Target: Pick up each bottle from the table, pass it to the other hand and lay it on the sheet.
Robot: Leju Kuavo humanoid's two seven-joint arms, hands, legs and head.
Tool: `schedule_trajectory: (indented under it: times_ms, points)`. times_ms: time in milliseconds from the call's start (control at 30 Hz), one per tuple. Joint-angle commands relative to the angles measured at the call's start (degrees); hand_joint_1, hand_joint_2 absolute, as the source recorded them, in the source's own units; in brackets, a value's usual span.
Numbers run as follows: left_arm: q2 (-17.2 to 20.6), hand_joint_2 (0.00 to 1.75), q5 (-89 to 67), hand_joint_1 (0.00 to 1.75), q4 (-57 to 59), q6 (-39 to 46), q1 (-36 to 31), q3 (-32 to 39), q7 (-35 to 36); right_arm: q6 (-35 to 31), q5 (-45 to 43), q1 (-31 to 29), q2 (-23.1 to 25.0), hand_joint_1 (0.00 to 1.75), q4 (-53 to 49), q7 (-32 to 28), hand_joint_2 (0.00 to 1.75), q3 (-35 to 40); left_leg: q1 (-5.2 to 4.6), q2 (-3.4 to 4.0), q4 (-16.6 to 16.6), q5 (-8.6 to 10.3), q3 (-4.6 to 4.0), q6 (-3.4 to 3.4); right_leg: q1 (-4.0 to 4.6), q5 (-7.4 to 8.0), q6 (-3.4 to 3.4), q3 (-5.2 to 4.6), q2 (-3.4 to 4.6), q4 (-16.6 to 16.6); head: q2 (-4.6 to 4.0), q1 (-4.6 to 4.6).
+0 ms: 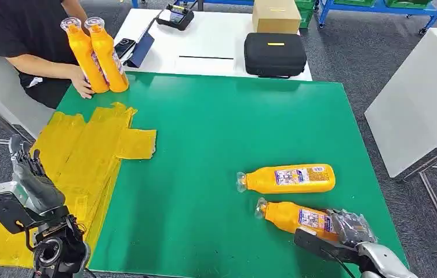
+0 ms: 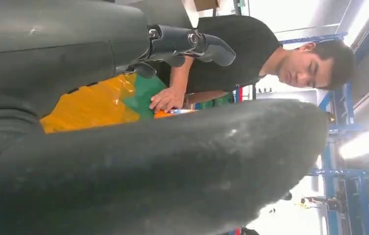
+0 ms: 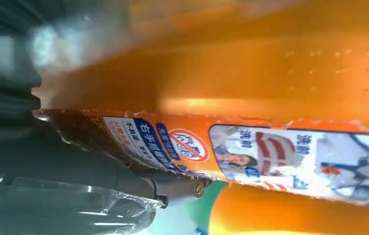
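Two orange bottles lie on their sides on the green mat (image 1: pixel 222 127), caps pointing left. My right hand (image 1: pixel 350 227) grips the base end of the nearer bottle (image 1: pixel 290 215); in the right wrist view its labelled body (image 3: pixel 270 98) presses against my dark fingers (image 3: pixel 75 166). The farther bottle (image 1: pixel 288 178) lies free just behind it. The yellow sheet (image 1: pixel 83 156) covers the mat's left side. My left hand (image 1: pixel 29 174) is raised over the sheet's left edge, fingers apart, holding nothing.
At the mat's far left corner a person's hand (image 1: pixel 82 87) steadies two more orange bottles (image 1: pixel 97 55) standing upright. A black case (image 1: pixel 275 54) and a cardboard box (image 1: pixel 275 15) sit on the white table behind. Another white table (image 1: pixel 425 87) stands at the right.
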Motion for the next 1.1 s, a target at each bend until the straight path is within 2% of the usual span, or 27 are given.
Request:
schedule_trajectory:
  times_ms: [33, 100, 167, 233, 267, 300, 333, 400, 433, 533, 567, 667, 767, 1100]
  points:
    - [-0.38, 0.0, 1.37, 0.0, 1.87, -0.4, -1.3, 2.37, -0.17, -0.82, -7.22, -3.3, 3.57, 1.75, 6.64, -10.66, 1.75, 3.03, 0.06, 0.16, -0.11, -0.05, 0.24, -0.12, 0.09, 0.01, -0.1, 0.22, 0.07, -0.13, 0.0, 0.0]
    - [-0.38, 0.0, 1.37, 0.0, 1.87, -0.4, -1.3, 2.37, -0.17, -0.82, -7.22, -3.3, 3.57, 1.75, 6.64, -10.66, 1.75, 3.03, 0.08, 0.19, -0.07, -0.05, 0.14, -0.11, 0.12, 0.04, -0.1, 0.16, 0.17, -0.11, 0.0, 0.0]
    - [-0.77, 0.0, 3.16, 0.0, 0.87, -1.93, -0.54, 2.99, 0.29, -2.48, -13.46, -5.36, 4.77, 1.75, 7.12, -21.54, 1.75, 2.87, 0.05, 0.17, -0.09, -0.05, 0.14, -0.14, 0.09, 0.04, -0.1, 0.12, 0.17, -0.09, 0.0, -0.02]
    - [-0.91, 0.0, 10.26, 0.0, 1.13, -8.61, -0.68, 3.8, 0.73, 0.36, -20.99, -7.0, 5.12, 1.75, 4.39, -34.42, 1.75, 4.29, 0.05, 0.24, -0.08, -0.05, 0.17, -0.14, 0.08, 0.05, -0.09, 0.13, 0.22, -0.09, 0.0, 0.0]
    - [-0.4, 1.75, 12.42, 0.0, 1.31, -11.3, -0.75, 3.55, 1.11, 1.65, -23.73, -8.33, 5.95, 1.75, 3.23, -37.81, 1.75, 4.48, 0.07, 0.26, -0.09, -0.06, 0.19, -0.15, 0.07, 0.04, -0.1, 0.14, 0.23, -0.08, 0.0, 0.0]
    - [-0.14, 1.75, 14.31, 0.0, 1.4, -13.45, -0.78, 3.48, 1.6, 2.07, -25.75, -10.15, 7.14, 1.75, 2.11, -40.37, 1.75, 4.63, 0.07, 0.36, -0.07, -0.06, 0.1, -0.14, 0.05, 0.06, -0.1, 0.05, 0.36, -0.04, 0.0, -0.02]
    - [-0.25, 1.75, 16.45, 0.0, 1.19, -15.83, -0.71, 3.44, 1.89, 4.93, -30.67, -13.18, 9.11, 1.75, 1.6, -40.54, 1.75, 4.75, 0.05, 0.47, -0.06, -0.1, 0.09, -0.17, 0.03, 0.05, -0.12, 0.01, 0.45, 0.01, 0.0, 0.0]
    - [-0.44, 1.75, 18.57, 0.0, 0.53, -18.73, -0.23, 2.85, 2.45, 6.66, -34.6, -16.99, 12.37, 1.75, 2.11, -40.25, 1.75, 4.87, 0.02, 0.75, -0.04, -0.1, 0.04, -0.16, 0.01, 0.1, -0.13, -0.11, 0.72, 0.08, 0.0, -0.04]
    - [-0.81, 1.75, 19.45, 0.0, -0.26, -20.07, 0.41, 2.4, 2.71, 7.29, -36.11, -19.44, 15.1, 1.75, 3.22, -40.02, 1.75, 4.71, 0.04, 0.65, -0.03, -0.07, -0.04, -0.12, 0.02, 0.12, -0.09, -0.11, 0.65, 0.06, 0.0, -0.02]
    - [-1.15, 1.75, 19.99, 0.0, -2.14, -21.75, 2.11, 0.88, 2.85, 2.76, -34.25, -23.93, 18.78, 1.75, 5.79, -37.13, 1.75, 6.7, 0.08, 0.57, -0.04, -0.02, -0.07, -0.11, 0.06, 0.13, -0.08, -0.11, 0.56, 0.03, 0.0, -0.02]
    - [-0.82, 1.75, 20.64, 0.0, -1.98, -23.2, 2.01, -0.3, 2.96, 2.41, -36.03, -26.27, 20.24, 1.75, 7.39, -37.43, 1.75, 6.88, 0.06, 0.78, -0.04, -0.07, 0.06, -0.15, 0.04, 0.12, -0.12, -0.08, 0.72, 0.05, 0.0, -0.02]
    - [-0.23, 1.75, 23.83, 0.0, 0.0, -27.33, -0.16, -3.77, 3.25, 3.56, -45.85, -32.35, 24.97, 1.75, 13.01, -32.48, 1.75, 5.09, 0.05, 0.59, -0.03, 0.0, -0.06, -0.12, 0.03, 0.13, -0.1, -0.15, 0.57, 0.08, 0.0, -0.02]
    - [-0.34, 1.75, 24.0, 0.0, 1.47, -27.49, -1.41, -5.24, 3.11, 0.8, -46.82, -35.19, 25.43, 1.75, 18.55, -31.96, 1.75, 6.77, 0.07, 0.38, -0.04, 0.06, -0.06, -0.06, 0.05, 0.11, -0.08, -0.06, 0.39, 0.03, 0.0, -0.02]
    - [0.09, 1.75, 24.17, 0.0, 1.21, -27.46, -1.12, -5.2, 2.91, 0.13, -47.28, -34.38, 24.43, 1.75, 18.12, -32.64, 1.75, 7.43, 0.05, 0.11, -0.03, 0.07, -0.16, -0.03, 0.02, 0.04, -0.05, -0.08, 0.16, 0.04, 0.0, 0.0]
